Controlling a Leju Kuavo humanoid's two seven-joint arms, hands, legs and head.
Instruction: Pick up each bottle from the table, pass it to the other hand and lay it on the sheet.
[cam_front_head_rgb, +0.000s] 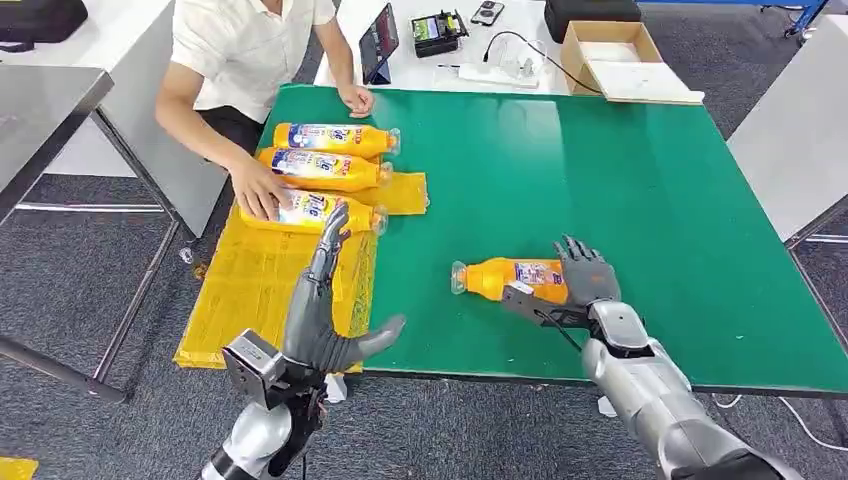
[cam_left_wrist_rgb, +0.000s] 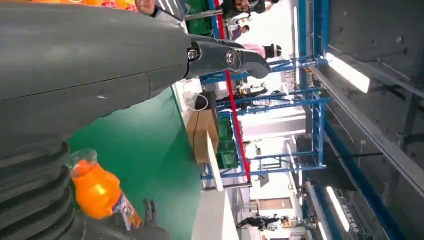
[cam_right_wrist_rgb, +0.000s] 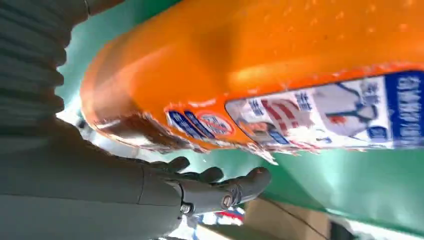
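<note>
An orange bottle (cam_front_head_rgb: 505, 277) lies on its side on the green table (cam_front_head_rgb: 620, 190), cap toward the yellow sheet (cam_front_head_rgb: 250, 290). My right hand (cam_front_head_rgb: 588, 278) is at the bottle's base end with fingers stretched out, against it but not closed around it. The right wrist view has the bottle (cam_right_wrist_rgb: 275, 75) very close, with the hand's fingers (cam_right_wrist_rgb: 220, 187) straight beside it. My left hand (cam_front_head_rgb: 325, 310) hovers open over the sheet's near part, holding nothing; its wrist view catches the same bottle (cam_left_wrist_rgb: 100, 192). Three more bottles (cam_front_head_rgb: 325, 168) lie side by side on the sheet.
A person sits at the table's far left corner, one hand (cam_front_head_rgb: 262, 190) resting on the nearest sheet bottle (cam_front_head_rgb: 310, 212). Behind the green table, a white table carries a tablet (cam_front_head_rgb: 380, 42), a power strip and a cardboard box (cam_front_head_rgb: 610, 55). The sheet overhangs the table's left edge.
</note>
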